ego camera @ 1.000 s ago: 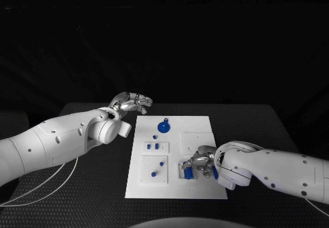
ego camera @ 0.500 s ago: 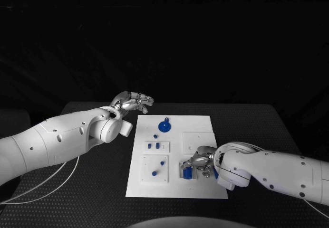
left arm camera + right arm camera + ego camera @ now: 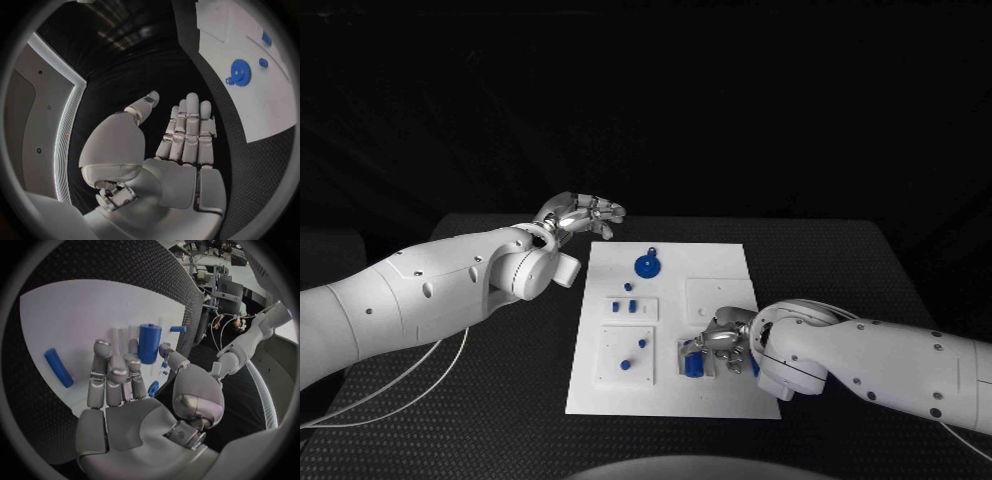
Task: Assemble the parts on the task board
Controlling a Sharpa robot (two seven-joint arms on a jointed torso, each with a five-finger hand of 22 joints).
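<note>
Change: since a second ago I see almost nothing shifted; the right robot hand [image 3: 715, 343] has stayed low over the near right part of the task board [image 3: 718, 272], and the left robot hand [image 3: 583, 215] stays lifted by the board's far left corner.
Left robot hand: I see it off the board, over the black counter [image 3: 488, 400], fingers [image 3: 187, 131] straight and side by side, thumb set apart, holding nothing.
Right robot hand: from its wrist camera I see the fingers [image 3: 109, 377] stretched over the board, tips next to a blue cylinder [image 3: 149, 342] lying on its side; whether they touch it I cannot tell, and nothing is plainly clamped.
Blue cylinder: lies on its side on the board's near right area, just at the right fingertips [image 3: 692, 362].
Blue gear: lies flat at the far middle of the board [image 3: 646, 266], near the left robot hand but apart from it.
Blue peg: lies on its side on the white surface beside the right robot hand [image 3: 58, 368], loose.
Small blue pieces: sit in the left column of the board [image 3: 629, 306], between the gear and the near edge.
</note>
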